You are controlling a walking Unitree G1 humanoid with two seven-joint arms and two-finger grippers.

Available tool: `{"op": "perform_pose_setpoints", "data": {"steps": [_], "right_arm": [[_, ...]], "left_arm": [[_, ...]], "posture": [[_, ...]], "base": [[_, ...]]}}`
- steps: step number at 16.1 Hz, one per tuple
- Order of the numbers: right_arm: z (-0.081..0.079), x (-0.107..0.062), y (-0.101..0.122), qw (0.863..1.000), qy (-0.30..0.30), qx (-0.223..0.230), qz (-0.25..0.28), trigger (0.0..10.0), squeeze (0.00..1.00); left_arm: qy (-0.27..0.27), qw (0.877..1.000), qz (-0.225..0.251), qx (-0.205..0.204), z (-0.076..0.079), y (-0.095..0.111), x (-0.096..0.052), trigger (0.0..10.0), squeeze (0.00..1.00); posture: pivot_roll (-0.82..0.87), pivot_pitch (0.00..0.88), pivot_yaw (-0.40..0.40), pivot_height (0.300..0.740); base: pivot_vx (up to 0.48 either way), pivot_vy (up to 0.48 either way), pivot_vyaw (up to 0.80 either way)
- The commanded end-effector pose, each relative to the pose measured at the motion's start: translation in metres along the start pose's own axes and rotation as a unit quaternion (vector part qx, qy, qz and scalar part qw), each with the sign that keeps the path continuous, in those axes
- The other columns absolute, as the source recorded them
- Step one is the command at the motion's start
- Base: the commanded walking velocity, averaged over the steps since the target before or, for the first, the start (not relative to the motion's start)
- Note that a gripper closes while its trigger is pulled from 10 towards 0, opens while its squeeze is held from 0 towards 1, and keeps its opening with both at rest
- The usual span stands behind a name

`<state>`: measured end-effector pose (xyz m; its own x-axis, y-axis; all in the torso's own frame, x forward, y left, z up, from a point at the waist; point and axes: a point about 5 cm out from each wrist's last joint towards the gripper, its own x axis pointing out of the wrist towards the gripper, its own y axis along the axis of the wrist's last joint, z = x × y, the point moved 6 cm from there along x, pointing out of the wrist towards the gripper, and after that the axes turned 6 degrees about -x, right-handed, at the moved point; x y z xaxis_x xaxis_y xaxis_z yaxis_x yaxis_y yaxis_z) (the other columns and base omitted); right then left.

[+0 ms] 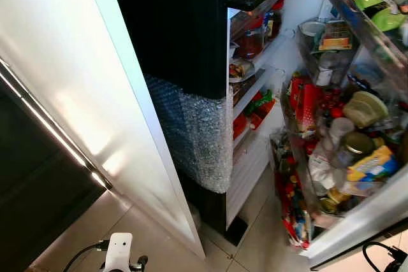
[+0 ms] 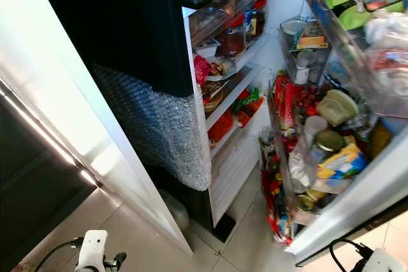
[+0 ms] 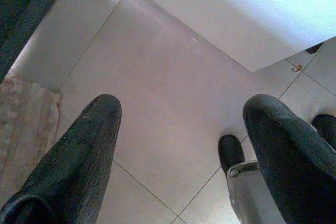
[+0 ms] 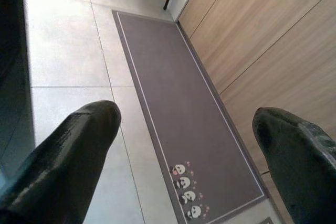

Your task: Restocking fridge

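Observation:
The fridge stands open before me, its shelves (image 1: 254,74) packed with jars, a plate of food and red and green packets. The open door's bins (image 1: 357,157) on the right hold bottles, jars, a yellow packet and red cartons. Bubble wrap (image 1: 194,138) covers the lower part of a black panel left of the shelves. Both arms hang low. My left gripper (image 3: 184,108) is open over bare floor tiles with nothing between its fingers. My right gripper (image 4: 186,114) is open as well, above tiles and a mat.
A white door panel (image 1: 95,93) slants across the left, with a dark appliance front (image 1: 32,189) beside it. A grey mat with panda prints (image 4: 178,108) runs along wooden cabinet fronts (image 4: 273,40). A beige rug edge (image 3: 21,119) lies on the tiles.

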<state>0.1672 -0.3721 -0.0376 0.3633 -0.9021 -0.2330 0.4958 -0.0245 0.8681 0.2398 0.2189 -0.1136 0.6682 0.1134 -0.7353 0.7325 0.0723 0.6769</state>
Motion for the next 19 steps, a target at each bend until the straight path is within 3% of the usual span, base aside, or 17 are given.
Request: {"op": "perform_pose_setpoints", "data": {"steps": [1, 3, 7, 12, 16, 17, 18, 19], "right_arm": [[0.001, -0.001, 0.001, 1.000, -0.002, -0.002, 0.005, 10.0, 0.00], [-0.004, -0.001, 0.011, 1.000, 0.012, 0.008, 0.023, 10.0, 0.00], [-0.045, -0.011, 0.039, 0.989, 0.119, 0.027, 0.081, 10.0, 0.00], [-0.071, -0.028, 0.037, 0.975, 0.203, 0.003, 0.094, 10.0, 0.00], [-0.117, -0.058, 0.028, 0.931, 0.359, -0.009, 0.066, 10.0, 0.00], [-0.135, -0.076, 0.028, 0.903, 0.426, 0.001, 0.058, 10.0, 0.00], [-0.135, -0.076, 0.028, 0.903, 0.426, 0.001, 0.058, 10.0, 0.00], [-0.149, -0.094, 0.025, 0.873, 0.486, -0.001, 0.052, 10.0, 0.00]], "left_arm": [[0.011, 1.000, -0.011, 0.007, -0.008, -0.006, -0.002, 10.0, 0.00], [0.010, 1.000, -0.011, 0.008, -0.008, -0.007, -0.002, 10.0, 0.00], [0.006, 1.000, -0.008, 0.010, -0.005, -0.006, -0.002, 10.0, 0.00], [0.014, 1.000, -0.003, 0.015, -0.007, -0.007, -0.002, 10.0, 0.00], [0.009, 1.000, 0.001, 0.020, -0.003, -0.004, -0.001, 10.0, 0.00], [0.002, 1.000, 0.001, 0.030, 0.001, -0.005, -0.001, 10.0, 0.00], [0.002, 1.000, 0.001, 0.030, 0.001, -0.005, -0.001, 10.0, 0.00], [0.001, 0.999, -0.001, 0.032, 0.002, -0.006, -0.002, 10.0, 0.00]], "posture": [[-0.11, 0.071, 0.093, 0.740], [-0.11, 0.075, 0.094, 0.740], [-0.11, 0.076, 0.092, 0.740], [-0.10, 0.074, 0.092, 0.740], [-0.11, 0.072, 0.095, 0.740], [-0.11, 0.070, 0.095, 0.740], [-0.11, 0.070, 0.095, 0.740], [-0.11, 0.068, 0.094, 0.740]], "base": [[0.000, 0.000, 0.00], [0.000, 0.000, 0.00], [0.000, 0.000, 0.00], [0.000, 0.000, 0.00], [0.000, 0.000, 0.00], [0.000, 0.000, 0.00], [0.000, 0.000, 0.00], [0.000, 0.000, 0.00]]}}
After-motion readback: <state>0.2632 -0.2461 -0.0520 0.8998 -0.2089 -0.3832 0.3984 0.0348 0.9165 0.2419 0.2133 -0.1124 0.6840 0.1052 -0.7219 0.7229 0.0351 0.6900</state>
